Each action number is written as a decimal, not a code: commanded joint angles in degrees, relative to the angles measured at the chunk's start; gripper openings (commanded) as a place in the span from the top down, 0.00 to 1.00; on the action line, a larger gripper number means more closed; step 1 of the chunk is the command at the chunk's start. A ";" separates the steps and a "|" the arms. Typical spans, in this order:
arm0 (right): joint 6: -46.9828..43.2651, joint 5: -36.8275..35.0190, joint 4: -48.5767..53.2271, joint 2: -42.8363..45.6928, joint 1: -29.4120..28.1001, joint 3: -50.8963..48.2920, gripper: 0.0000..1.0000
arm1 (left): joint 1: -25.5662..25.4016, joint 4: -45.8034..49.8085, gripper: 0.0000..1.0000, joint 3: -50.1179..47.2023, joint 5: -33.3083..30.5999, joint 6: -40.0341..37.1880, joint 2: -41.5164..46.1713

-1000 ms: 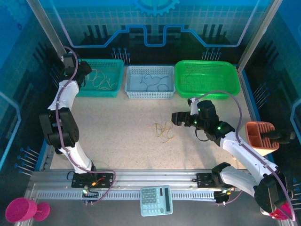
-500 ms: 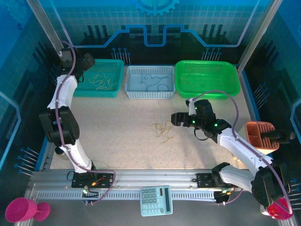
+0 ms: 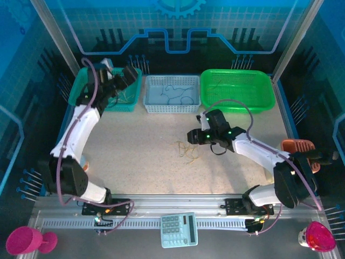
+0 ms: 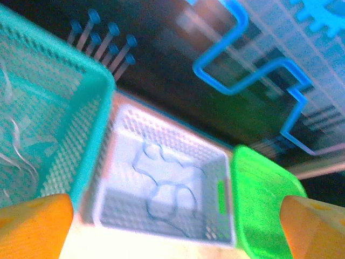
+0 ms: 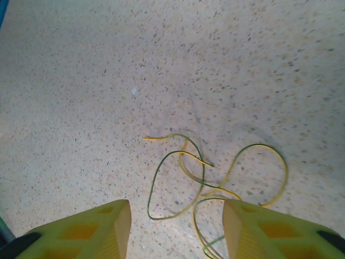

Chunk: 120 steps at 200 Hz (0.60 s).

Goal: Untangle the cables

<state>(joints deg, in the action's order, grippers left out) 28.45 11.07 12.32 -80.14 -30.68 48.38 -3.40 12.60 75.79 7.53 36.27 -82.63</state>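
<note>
Several tangled cables (image 5: 213, 189), right end effector (image 5: 175, 216) spread above

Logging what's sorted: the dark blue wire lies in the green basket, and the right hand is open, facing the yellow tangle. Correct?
No. The dark blue wire lies in the white basket, not the green basket; the left wrist view shows it. The right hand is indeed open, facing the yellow tangle.

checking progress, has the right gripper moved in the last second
Yes. The right gripper has shifted left in the top view, away from the green basket and nearer the cables.
</note>
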 commanded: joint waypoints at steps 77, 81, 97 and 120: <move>0.54 -3.69 2.07 -16.84 -8.84 9.76 0.53 | -5.92 -11.82 0.01 -24.42 0.38 16.79 12.84; 0.64 -4.04 2.22 -17.27 -8.95 9.93 0.53 | -5.94 -11.88 0.01 -24.46 0.42 16.81 12.90; 1.25 -5.08 2.43 -19.00 -9.24 10.66 0.53 | -6.00 -11.82 0.01 -24.29 0.77 16.90 12.85; 1.69 -5.86 2.55 -21.07 -9.39 11.53 0.54 | -6.26 -12.16 0.01 -24.14 0.97 17.27 12.76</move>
<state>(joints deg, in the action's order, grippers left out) 28.99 7.44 13.28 -99.00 -39.33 57.91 -9.08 2.33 51.88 8.45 52.45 -70.91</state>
